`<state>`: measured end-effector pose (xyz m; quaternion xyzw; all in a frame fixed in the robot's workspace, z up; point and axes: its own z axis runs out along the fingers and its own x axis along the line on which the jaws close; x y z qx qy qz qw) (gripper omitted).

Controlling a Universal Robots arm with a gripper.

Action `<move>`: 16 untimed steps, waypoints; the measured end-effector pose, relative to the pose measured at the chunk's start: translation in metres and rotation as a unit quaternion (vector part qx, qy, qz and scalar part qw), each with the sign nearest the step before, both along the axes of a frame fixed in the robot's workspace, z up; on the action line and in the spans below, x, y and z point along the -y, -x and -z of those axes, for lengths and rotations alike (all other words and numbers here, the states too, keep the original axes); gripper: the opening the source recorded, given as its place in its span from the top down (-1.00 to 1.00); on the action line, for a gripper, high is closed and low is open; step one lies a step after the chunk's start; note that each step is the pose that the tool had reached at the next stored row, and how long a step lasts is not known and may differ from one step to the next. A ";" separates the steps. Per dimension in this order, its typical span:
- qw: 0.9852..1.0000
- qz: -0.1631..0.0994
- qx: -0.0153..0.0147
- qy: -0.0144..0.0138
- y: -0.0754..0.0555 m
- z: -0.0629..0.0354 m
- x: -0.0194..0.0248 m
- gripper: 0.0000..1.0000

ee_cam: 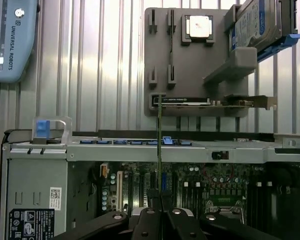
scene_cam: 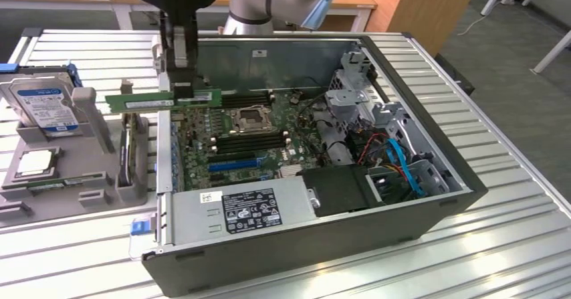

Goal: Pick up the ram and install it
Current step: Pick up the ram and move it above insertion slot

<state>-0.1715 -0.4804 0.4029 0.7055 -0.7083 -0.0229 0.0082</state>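
With the tool (scene_cam: pixel 184 88): grips the ram (scene_cam: pixel 143 101), pinched shut on its upper long edge. Holds it off the counter (scene_cam: pixel 509 245), level, above the wall of the open case (scene_cam: pixel 375 245) at the exterior view's left, between grey fixture (scene_cam: pixel 89 112) and motherboard (scene_cam: pixel 259 138). Not seated in any slot.

Exterior view: gives the ram's broad face, a long narrow green board with a pale label strip; chips too small to make out.

Wrist view: gives it edge-on, a thin dark line reaching out from between the fingers (ee_cam: pixel 151 200) across the case rim. Beyond its tip, on the fixture: processor chip (ee_cam: pixel 199 26), hard drive (ee_cam: pixel 255 22), a dark card (ee_cam: pixel 210 102).
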 end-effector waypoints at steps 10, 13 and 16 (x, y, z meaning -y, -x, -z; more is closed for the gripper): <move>1.000 0.000 -0.001 0.000 -0.025 0.0000 0.0000 0.77; 1.000 0.000 -0.001 0.000 -0.032 0.0000 0.0000 0.77; 1.000 0.000 -0.002 0.000 -0.039 0.0000 0.0000 0.77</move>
